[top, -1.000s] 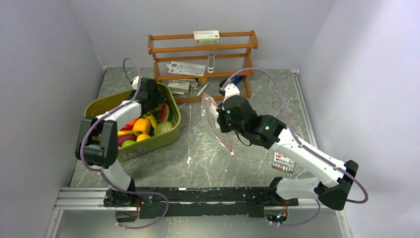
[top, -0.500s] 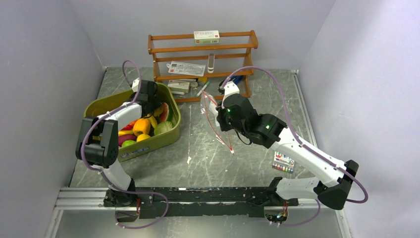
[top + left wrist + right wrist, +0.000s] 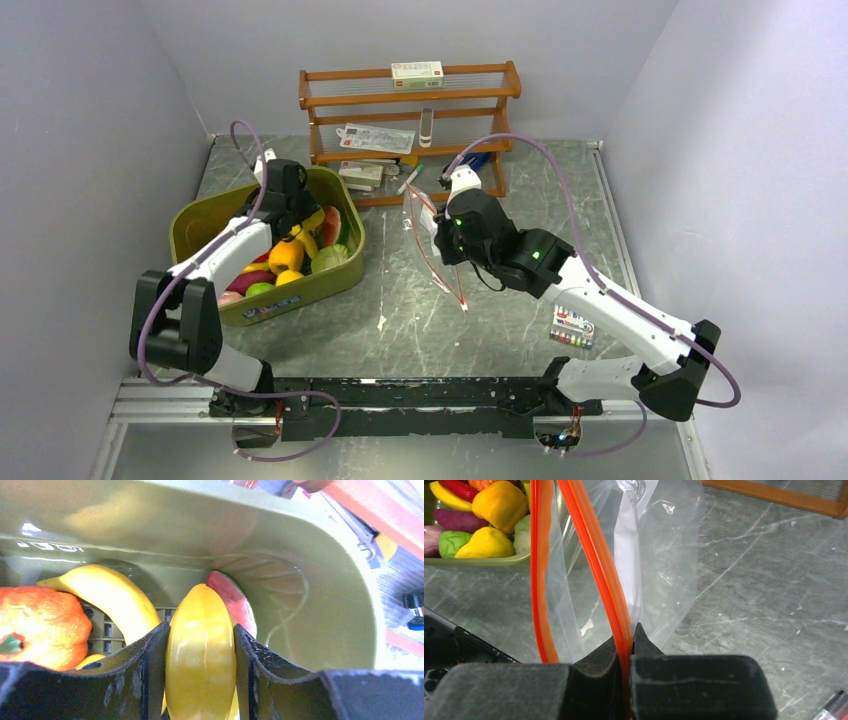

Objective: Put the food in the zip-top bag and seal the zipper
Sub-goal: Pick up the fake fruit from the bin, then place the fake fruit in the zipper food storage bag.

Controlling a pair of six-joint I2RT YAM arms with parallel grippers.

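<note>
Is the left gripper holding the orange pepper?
No, the left gripper clamps a yellow fruit; the orange pepper sits off to one side.

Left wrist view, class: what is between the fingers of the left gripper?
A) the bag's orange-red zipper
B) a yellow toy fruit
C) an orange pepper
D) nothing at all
B: the left gripper clamps a smooth yellow toy fruit from both sides inside the olive-green tub. The orange pepper lies off to the side, outside the fingers.
</note>
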